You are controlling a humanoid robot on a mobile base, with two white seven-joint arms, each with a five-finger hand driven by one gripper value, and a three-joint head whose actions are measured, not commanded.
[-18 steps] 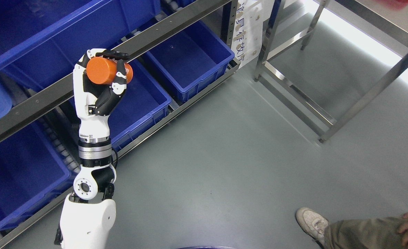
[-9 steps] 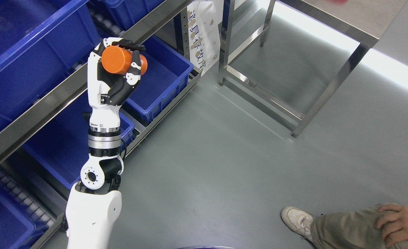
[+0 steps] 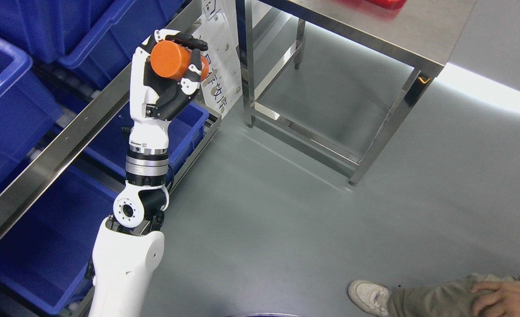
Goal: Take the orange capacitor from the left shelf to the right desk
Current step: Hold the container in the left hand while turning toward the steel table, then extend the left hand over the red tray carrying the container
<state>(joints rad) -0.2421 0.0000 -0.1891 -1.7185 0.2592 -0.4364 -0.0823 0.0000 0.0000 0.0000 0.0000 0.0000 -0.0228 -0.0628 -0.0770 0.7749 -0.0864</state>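
The left hand (image 3: 171, 81) is raised upright on its forearm, palm turned toward the camera, with the orange capacitor (image 3: 176, 61) seated in it. The fingers (image 3: 189, 42) are curled closed over the top of the cylinder and the thumb presses its right side, so the grip is full and no gap is visible between fingers and part. The capacitor lies across the palm, its long axis running roughly left to right with a slight downward tilt to the right, and 1 flat round end faces up and left toward the camera. The part is clear of the shelf: the metal shelf rail (image 3: 61, 145) and the blue bins (image 3: 9, 101) stand to the left of and below the fingers, not touching them. The controlling relation for the next move is the steel surface (image 3: 400, 33), which lies up and to the right of the fingers, well apart, with a hanging printed sheet (image 3: 220, 53) and a steel leg (image 3: 247, 66) standing between. Judgement: the pickup is complete and the carry is in hand; placing calls for travel rightward and over the near edge of the surface before release. The right arm is not in view, so the left hand is the only candidate. A person's shoe (image 3: 367, 297) and knee show at lower right, well clear of the path.
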